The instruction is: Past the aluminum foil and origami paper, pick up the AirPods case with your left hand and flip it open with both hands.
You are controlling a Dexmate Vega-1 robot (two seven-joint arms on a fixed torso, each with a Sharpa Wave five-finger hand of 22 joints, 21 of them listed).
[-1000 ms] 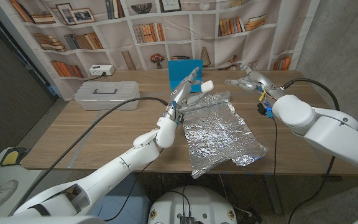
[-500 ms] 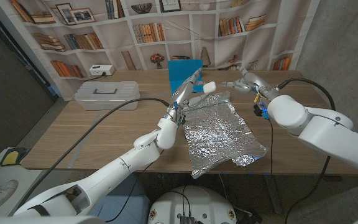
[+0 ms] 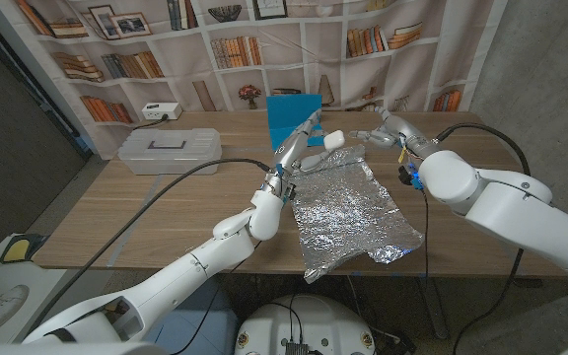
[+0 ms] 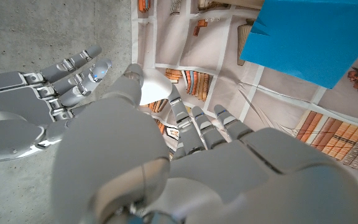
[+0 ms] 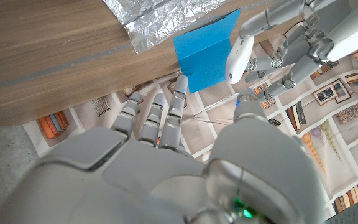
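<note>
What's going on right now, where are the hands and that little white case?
Left hand holds AirPods case up above the aluminum foil. Right hand open, close beside the case, not touching. Lid shut. Nothing between them.

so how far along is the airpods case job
Pickup looks done: the left hand holds the white AirPods case up above the aluminum foil. In hand: the right hand reaches toward it, fingers apart. Left: flipping the lid, which seems shut.

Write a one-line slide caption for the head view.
Left hand holds the white AirPods case above the crumpled aluminum foil while the right hand reaches toward it.
</note>
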